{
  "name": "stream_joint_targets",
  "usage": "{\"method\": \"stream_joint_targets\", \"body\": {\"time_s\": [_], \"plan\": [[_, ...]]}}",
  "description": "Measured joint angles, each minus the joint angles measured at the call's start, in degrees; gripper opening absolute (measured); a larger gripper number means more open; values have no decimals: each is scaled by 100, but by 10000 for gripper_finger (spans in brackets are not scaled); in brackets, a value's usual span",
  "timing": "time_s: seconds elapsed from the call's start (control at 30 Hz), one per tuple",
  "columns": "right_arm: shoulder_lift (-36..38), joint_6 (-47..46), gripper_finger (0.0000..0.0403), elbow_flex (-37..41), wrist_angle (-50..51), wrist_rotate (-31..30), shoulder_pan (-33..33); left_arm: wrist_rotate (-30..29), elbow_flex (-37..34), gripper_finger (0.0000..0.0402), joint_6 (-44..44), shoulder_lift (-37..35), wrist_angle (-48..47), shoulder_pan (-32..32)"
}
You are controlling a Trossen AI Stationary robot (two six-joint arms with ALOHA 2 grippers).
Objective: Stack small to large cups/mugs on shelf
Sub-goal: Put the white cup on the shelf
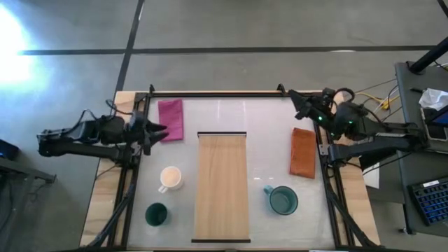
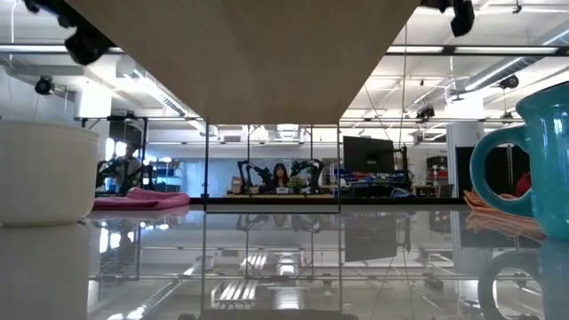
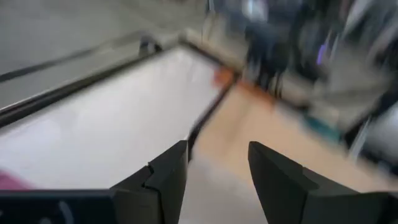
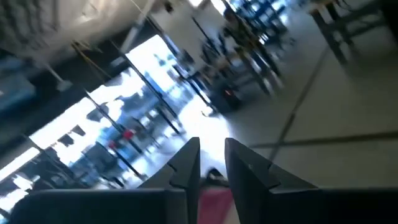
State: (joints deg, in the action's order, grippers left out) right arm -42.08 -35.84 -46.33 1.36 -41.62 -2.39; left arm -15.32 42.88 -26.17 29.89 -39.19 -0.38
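Note:
In the high view the light-wood shelf [image 1: 222,187] lies lengthwise down the table's middle. To its left stand the cream-white mug [image 1: 171,178] and, nearer, the small dark green cup [image 1: 156,214]. The teal mug [image 1: 283,200] stands to its right. All three are upright on their bases. The low view shows the cream mug [image 2: 44,173] at the left and the teal mug [image 2: 533,160] at the right. My left gripper [image 1: 157,131] [image 3: 217,168] hovers open beside the pink cloth. My right gripper [image 1: 297,101] [image 4: 212,158] is raised at the far right corner, open by a narrow gap.
A pink folded cloth [image 1: 170,119] lies far left of the shelf, and an orange one [image 1: 303,152] lies to its right, beyond the teal mug. A dark frame [image 1: 217,92] rims the table. Bare table shows between the shelf's far end and the far edge.

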Motion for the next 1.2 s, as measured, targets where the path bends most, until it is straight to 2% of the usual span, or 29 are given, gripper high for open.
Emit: {"method": "stream_joint_targets", "body": {"time_s": [0.13,0.23,0.4,0.53,0.7,0.9,1.07,1.2], "plan": [[-120,-380,68,-263,1040,-47,-137,121,848,157,423,692,-1610,2],[-151,-972,79,-403,1794,-3,-193,252,1128,157,406,1051,-1927,2],[-193,-1868,119,-530,2898,190,-195,1839,1107,157,411,1489,-2281,-8],[-221,-2269,152,-496,3081,301,-188,2065,970,157,297,1938,-3040,-99],[-347,-2507,177,-402,3155,308,-188,1694,640,157,260,2123,-2742,-173],[-556,-2535,185,-390,3149,458,-189,1846,569,157,100,2285,-2463,-182],[-673,-2524,185,-369,3157,458,-197,2294,374,157,-52,2377,-2292,-237],[-690,-2524,185,-331,3264,466,-195,2315,145,157,-179,2413,-2230,-315]]}}
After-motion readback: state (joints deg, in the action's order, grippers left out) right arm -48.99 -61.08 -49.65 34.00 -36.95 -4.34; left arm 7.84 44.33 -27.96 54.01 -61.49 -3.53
